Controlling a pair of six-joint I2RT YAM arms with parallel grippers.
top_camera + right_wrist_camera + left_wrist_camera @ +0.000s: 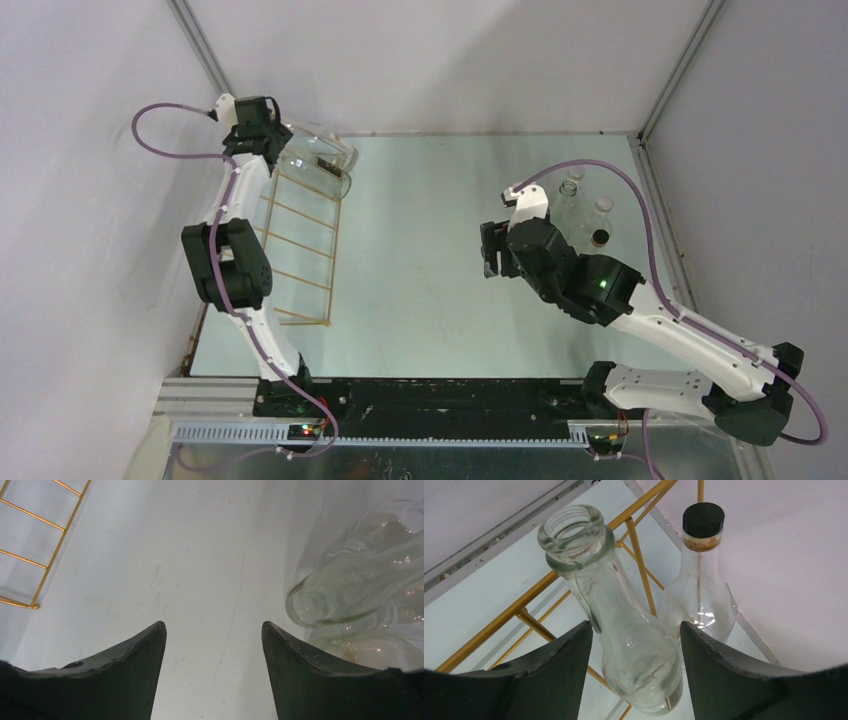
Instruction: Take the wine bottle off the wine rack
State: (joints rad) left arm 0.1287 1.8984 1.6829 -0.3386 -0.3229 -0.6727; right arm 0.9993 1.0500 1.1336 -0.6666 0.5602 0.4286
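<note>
While the uncapped wine bottle lies on the far end of the gold wine rack at the counter's far-left corner, the left jaws straddle its body — gripping or not cannot be told — and the right jaws stand open above the counter.

Top camera looks down on the table; 2 close wrist cameras both catch the wine rack.

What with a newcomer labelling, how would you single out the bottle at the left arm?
Follow the gold rack along the table's left to its far end. The bottle sits between the left end effector's fingers, uncapped; its clear neighbour has a black cap.
</note>
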